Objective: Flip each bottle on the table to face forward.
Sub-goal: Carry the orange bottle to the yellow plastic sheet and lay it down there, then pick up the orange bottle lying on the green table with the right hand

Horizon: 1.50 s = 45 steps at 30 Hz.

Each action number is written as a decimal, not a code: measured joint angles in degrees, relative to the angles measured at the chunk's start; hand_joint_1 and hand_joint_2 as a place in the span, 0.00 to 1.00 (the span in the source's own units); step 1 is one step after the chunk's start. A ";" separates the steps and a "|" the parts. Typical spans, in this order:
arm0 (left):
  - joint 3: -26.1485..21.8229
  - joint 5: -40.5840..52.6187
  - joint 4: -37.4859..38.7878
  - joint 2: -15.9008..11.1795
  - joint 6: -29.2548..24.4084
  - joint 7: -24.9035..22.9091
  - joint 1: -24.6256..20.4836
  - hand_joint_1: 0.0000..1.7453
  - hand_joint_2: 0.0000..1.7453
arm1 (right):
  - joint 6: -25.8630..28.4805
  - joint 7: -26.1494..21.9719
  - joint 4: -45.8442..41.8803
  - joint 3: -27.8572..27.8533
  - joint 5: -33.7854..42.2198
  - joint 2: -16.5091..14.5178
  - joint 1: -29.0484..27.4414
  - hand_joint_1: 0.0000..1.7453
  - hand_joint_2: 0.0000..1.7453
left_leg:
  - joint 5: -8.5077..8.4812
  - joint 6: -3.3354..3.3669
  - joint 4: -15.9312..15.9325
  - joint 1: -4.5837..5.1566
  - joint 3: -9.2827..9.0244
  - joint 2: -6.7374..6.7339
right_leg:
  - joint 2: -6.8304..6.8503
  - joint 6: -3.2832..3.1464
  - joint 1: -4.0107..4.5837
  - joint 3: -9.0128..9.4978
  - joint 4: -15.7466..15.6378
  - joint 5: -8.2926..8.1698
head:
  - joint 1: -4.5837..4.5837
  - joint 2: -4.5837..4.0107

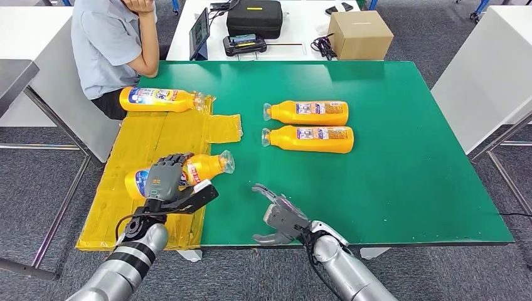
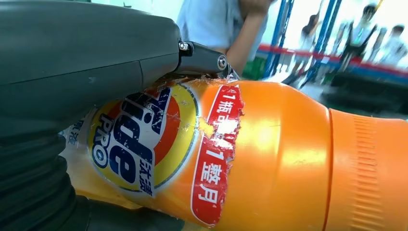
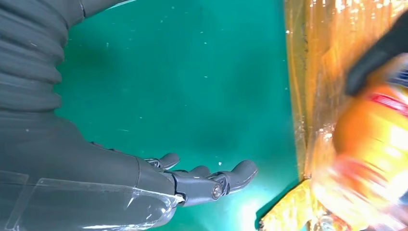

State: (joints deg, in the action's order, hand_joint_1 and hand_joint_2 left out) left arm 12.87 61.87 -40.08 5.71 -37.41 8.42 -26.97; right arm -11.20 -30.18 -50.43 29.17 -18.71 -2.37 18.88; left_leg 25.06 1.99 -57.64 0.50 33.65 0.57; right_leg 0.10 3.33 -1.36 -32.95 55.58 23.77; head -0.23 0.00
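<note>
Left hand grasping a bottle at the counter's near-left corner.

The left hand (image 1: pixel 164 182) wraps its fingers over an orange detergent bottle (image 1: pixel 202 168) held on its side above the yellow sheet (image 1: pixel 150 141), cap end toward the green counter (image 1: pixel 401 182). The right hand (image 1: pixel 279 216) hovers at the near edge, fingers spread, holding nothing. Two more bottles (image 1: pixel 310 113) (image 1: pixel 312 138) lie side by side mid-counter, and a fourth bottle (image 1: pixel 157 99) lies at the sheet's far end, beside a seated person (image 1: pixel 110 44).
</note>
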 joint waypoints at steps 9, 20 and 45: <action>-0.14 2.86 8.12 -2.05 5.01 -0.15 -4.21 0.65 1.00 | -0.91 0.00 -0.98 0.01 0.80 -0.05 0.04 0.00 1.00 | 0.00 0.00 0.00 0.02 -0.01 0.00 | 0.00 0.00 -0.01 0.02 -0.01 0.00 | 0.01 0.00; -0.10 1.60 10.69 -2.50 8.78 4.95 -5.28 0.00 1.00 | -1.22 -0.19 -1.25 0.01 1.04 -0.01 0.03 0.00 1.00 | -0.01 -0.01 0.00 0.00 -0.08 0.01 | 0.00 -0.01 0.00 0.08 0.00 -0.01 | 0.00 0.00; -1.08 -10.37 9.53 -1.31 12.03 15.07 -4.95 0.00 1.00 | -1.15 -0.96 -1.17 -0.23 1.42 0.09 -0.05 0.00 1.00 | -0.01 0.00 -0.01 0.03 -0.20 0.02 | 0.01 0.00 -0.02 0.24 -0.01 -0.01 | 0.02 0.00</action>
State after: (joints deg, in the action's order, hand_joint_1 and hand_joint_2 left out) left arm 11.79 51.50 -30.54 4.40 -25.38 23.49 -31.92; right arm -12.35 -31.14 -51.60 28.94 -17.29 -2.28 18.82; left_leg 25.05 1.99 -57.65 0.54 33.45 0.60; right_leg 0.11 3.33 -1.38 -32.70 55.57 23.76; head -0.21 0.00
